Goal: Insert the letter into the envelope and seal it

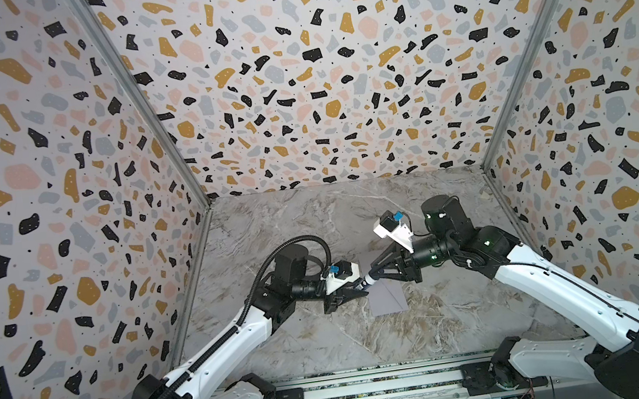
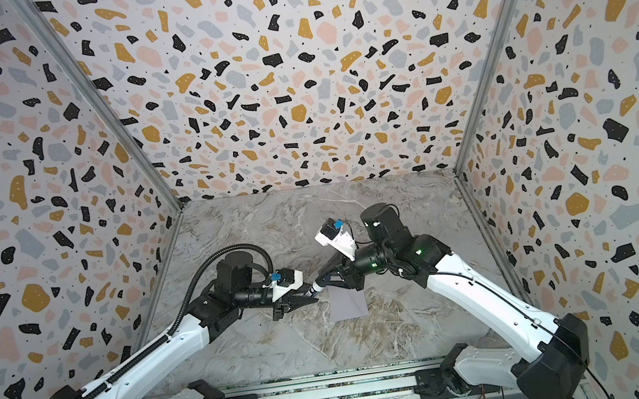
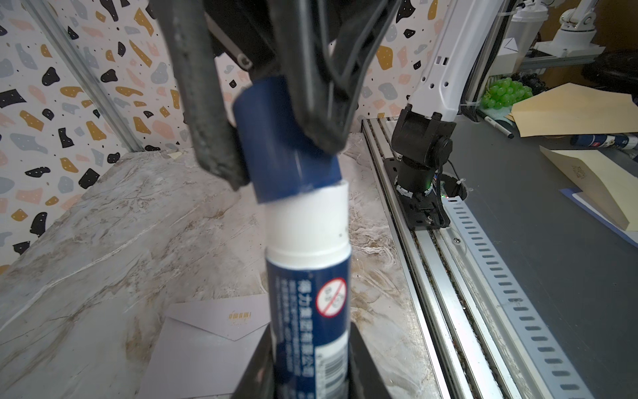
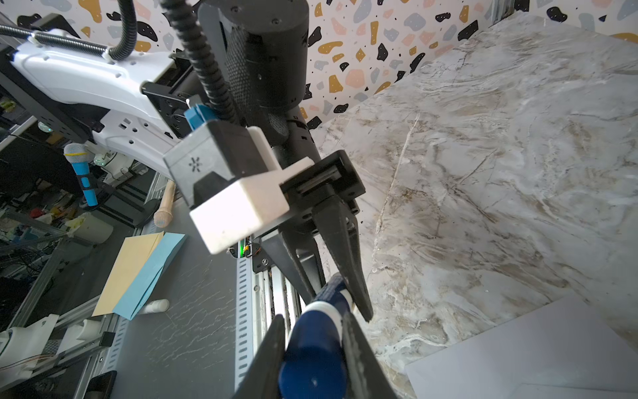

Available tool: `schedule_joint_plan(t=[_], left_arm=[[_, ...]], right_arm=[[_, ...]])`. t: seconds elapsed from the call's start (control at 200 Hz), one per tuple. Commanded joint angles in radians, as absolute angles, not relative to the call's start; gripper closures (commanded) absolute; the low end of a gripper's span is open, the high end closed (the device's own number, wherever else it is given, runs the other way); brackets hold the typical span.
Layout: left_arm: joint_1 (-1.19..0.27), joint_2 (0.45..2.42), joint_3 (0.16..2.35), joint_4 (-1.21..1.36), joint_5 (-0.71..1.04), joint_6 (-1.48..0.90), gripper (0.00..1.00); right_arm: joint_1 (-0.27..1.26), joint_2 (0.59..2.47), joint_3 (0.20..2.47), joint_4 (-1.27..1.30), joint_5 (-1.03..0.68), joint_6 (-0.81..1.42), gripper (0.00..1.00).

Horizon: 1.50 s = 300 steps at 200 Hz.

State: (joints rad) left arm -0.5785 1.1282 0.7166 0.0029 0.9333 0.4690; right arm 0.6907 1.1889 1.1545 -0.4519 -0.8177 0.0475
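The envelope (image 1: 387,298) lies flat on the bench (image 1: 313,230), near its middle, just below the two claws in both top views. In the left wrist view its pointed flap is folded down over the body; whether it is stuck down cannot be told. The letter is not in view and is judged to be inside already.

Step in hand: sealing. The left claw (image 3: 307,373) is closed on the barrel of a glue stick (image 3: 307,304). The right claw (image 4: 312,362) is opening around its blue cap (image 3: 283,145). The cap sits partly off, with the white neck exposed between cap and barrel.

Next move, as judged: close the right claw on the cap again and pull it straight along the stick's axis while the left claw holds firm, then bring the tip to the flap.

Both arms reach inward and meet tip to tip above the bench, forearms roughly level, and the stick spans the gap between them.
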Motion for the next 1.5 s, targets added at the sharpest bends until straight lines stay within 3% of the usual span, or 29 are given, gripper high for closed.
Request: schedule_joint_plan(t=[0.0, 0.851, 1.497], left_arm=[[-0.578, 1.131, 0.774, 0.097, 0.925, 0.434, 1.00], [-0.578, 1.146, 0.775, 0.121, 0.936, 0.404, 1.00], [-0.578, 1.153, 0.761, 0.244, 0.907, 0.274, 1.00]], right_arm=[[0.707, 1.169, 1.147, -0.480, -0.864, 0.065, 0.72], [0.707, 1.179, 1.165, -0.479, -0.849, 0.086, 0.69], [0.709, 1.166, 1.153, -0.460, -0.770, 0.093, 0.75]])
